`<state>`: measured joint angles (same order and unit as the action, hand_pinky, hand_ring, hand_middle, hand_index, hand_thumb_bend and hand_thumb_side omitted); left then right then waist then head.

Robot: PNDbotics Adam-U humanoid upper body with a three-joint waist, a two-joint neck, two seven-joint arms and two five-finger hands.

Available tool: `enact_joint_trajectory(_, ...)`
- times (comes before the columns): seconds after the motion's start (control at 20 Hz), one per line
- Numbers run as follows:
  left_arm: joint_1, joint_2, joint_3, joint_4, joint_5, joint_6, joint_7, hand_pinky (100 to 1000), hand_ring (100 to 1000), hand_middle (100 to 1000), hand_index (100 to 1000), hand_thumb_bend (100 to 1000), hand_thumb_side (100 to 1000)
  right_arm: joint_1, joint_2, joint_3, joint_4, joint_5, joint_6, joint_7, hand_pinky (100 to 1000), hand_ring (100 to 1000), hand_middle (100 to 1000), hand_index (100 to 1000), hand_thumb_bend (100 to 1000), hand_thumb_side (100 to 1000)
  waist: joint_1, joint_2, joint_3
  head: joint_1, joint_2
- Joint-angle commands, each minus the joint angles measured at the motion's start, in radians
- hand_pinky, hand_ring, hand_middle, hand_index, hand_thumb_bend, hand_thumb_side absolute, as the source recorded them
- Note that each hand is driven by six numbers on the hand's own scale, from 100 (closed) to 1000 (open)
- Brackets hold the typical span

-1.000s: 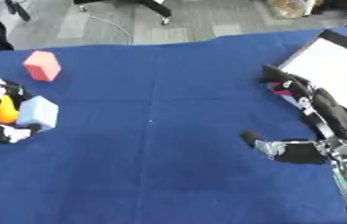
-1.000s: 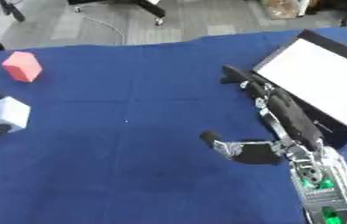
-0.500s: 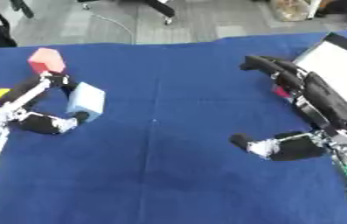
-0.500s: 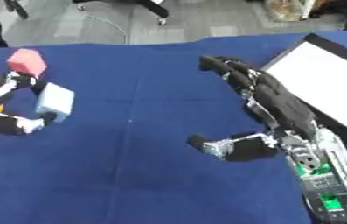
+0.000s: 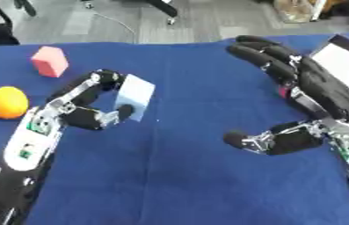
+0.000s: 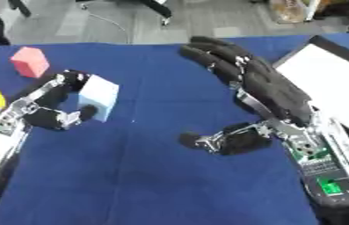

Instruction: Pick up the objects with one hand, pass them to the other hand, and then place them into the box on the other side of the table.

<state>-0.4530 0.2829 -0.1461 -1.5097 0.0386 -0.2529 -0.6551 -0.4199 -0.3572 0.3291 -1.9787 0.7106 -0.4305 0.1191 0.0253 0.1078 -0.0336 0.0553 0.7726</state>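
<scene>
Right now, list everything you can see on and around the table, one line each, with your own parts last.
Light blue block: one, pale blue, held above the left part of the table in the left hand.
Pink block: one, pink, far left of the table.
Orange ball: one, orange, left edge of the table.
Box: one, white inside with a dark rim, right side of the table.
Table: one, covered in blue cloth.
Left hand: black and silver, pinching the light blue block.
Right hand: black, open, fingers spread toward the block.
</scene>
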Motion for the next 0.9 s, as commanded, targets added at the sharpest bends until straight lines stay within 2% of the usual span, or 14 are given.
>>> enact_joint_trajectory(0.05,-0.028,0.001,-0.024,-0.033,0.056,0.009,-0.034,778,513,504,548,226,389,-0.025,-0.003,0.002,-0.021,0.002,-0.002,0.019,915,931,862,985,509,374,-0.016,-0.009,0.001,0.0,-0.003)
enact_joint_trajectory(0.2,-0.04,-0.008,-0.043,-0.056,0.1,0.019,-0.052,778,515,506,550,227,390,-0.036,0.005,0.01,-0.021,-0.004,-0.005,0.046,911,923,858,985,496,375,-0.018,-0.009,0.001,-0.004,-0.003)
enact_joint_trajectory(0.25,-0.043,-0.01,-0.048,-0.063,0.113,0.023,-0.057,779,514,506,550,227,390,-0.038,0.007,0.012,-0.021,-0.006,-0.008,0.055,911,920,855,985,521,390,-0.018,-0.009,0.0,-0.005,-0.003)
enact_joint_trajectory(0.35,-0.05,-0.012,-0.058,-0.073,0.136,0.032,-0.067,779,517,508,553,231,396,-0.044,0.008,0.015,-0.021,-0.012,-0.014,0.071,911,918,854,985,487,371,-0.02,-0.009,0.0,-0.007,-0.003)
enact_joint_trajectory(0.9,-0.097,-0.052,-0.097,-0.101,0.185,0.06,-0.1,781,522,514,562,240,400,-0.089,0.008,0.037,-0.021,-0.012,-0.065,0.163,939,910,863,970,483,367,-0.023,-0.009,0.003,-0.028,-0.003)
